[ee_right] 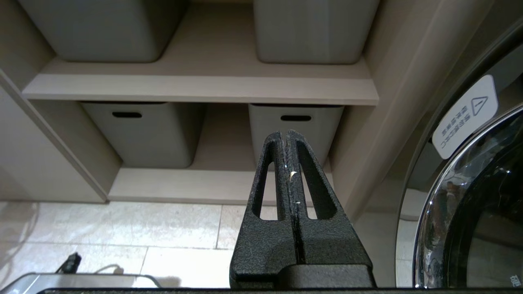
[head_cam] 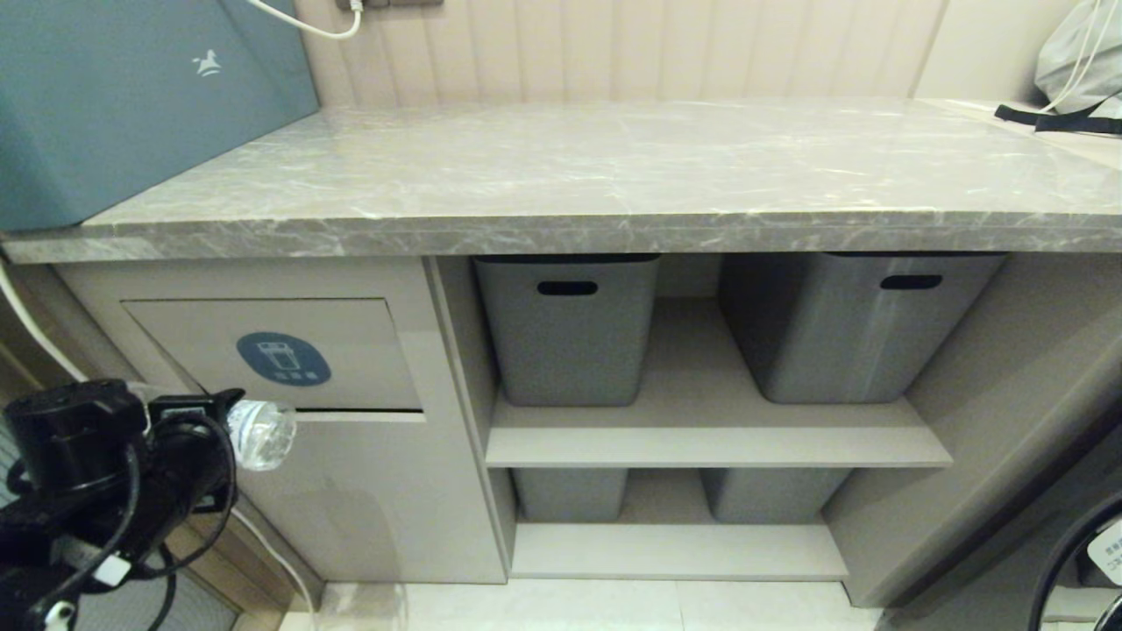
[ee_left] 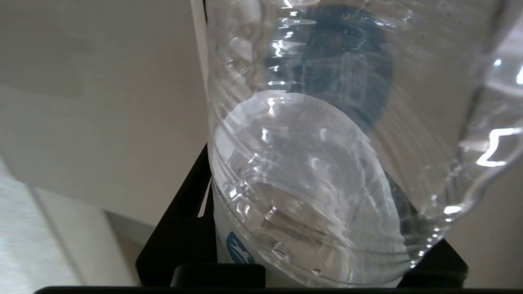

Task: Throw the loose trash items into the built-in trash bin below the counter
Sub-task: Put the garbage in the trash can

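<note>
The left gripper (head_cam: 219,421) grasped a bottle (head_cam: 261,433) just below the bin flap (head_cam: 272,355), not yet pushed in. The counter (head_cam: 614,166) above the flap held no trash. The right gripper (ee_right: 288,139) hung clenched, holding nothing.

Open floor lay before the beige cabinet front with its recessed rectangular flap (head_cam: 272,353), which stood shut. The thick-edged grey marble-look counter (head_cam: 561,232) overhung it. Beside it, 4 grey plastic tubs with slot handles (head_cam: 568,329) filled both shelf levels.
</note>
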Robot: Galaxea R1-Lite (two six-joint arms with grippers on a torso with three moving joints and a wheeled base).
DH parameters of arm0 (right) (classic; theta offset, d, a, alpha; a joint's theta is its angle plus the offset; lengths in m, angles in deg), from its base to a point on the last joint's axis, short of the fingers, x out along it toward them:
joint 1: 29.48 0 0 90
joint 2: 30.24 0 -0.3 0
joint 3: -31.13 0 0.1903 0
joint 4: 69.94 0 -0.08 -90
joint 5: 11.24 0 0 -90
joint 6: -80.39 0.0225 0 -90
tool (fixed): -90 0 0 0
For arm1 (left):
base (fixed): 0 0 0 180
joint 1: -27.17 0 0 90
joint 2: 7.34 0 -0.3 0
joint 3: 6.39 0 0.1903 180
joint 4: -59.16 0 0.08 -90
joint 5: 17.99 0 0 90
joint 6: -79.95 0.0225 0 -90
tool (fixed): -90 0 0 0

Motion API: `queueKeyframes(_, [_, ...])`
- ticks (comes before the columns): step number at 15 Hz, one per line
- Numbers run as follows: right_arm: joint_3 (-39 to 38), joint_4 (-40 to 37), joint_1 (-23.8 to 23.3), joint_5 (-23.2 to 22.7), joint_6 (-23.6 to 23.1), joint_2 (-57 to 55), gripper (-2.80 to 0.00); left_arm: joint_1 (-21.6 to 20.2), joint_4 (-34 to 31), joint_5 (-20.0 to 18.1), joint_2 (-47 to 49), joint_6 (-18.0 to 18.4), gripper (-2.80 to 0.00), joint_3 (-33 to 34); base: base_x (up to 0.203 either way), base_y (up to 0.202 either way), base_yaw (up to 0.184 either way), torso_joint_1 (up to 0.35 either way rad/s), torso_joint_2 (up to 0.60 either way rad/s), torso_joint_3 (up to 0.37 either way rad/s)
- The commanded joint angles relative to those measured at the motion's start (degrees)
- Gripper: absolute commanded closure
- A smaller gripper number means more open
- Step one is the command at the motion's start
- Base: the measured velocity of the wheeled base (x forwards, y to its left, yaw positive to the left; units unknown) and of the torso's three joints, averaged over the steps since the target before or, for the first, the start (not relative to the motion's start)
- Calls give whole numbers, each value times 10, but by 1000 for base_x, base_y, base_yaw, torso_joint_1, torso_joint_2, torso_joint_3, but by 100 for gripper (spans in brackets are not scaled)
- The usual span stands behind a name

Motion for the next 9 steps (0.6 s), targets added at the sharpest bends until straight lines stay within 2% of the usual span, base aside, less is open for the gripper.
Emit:
queueKeyframes(1, [0, 0, -1, 0, -1, 9, 0, 3, 3, 0, 68, -14, 0, -41, 0, 0, 0, 0, 0, 0])
queueKeyframes(5, [0, 0, -1, 0, -1, 9, 0, 6, 5, -16, 161, -24, 0, -149, 0, 0, 0, 0, 0, 0])
queueKeyframes(9, [0, 0, 0, 0, -1, 9, 0, 20, 5, -21, 224, -54, 0, -233, 0, 0, 0, 0, 0, 0])
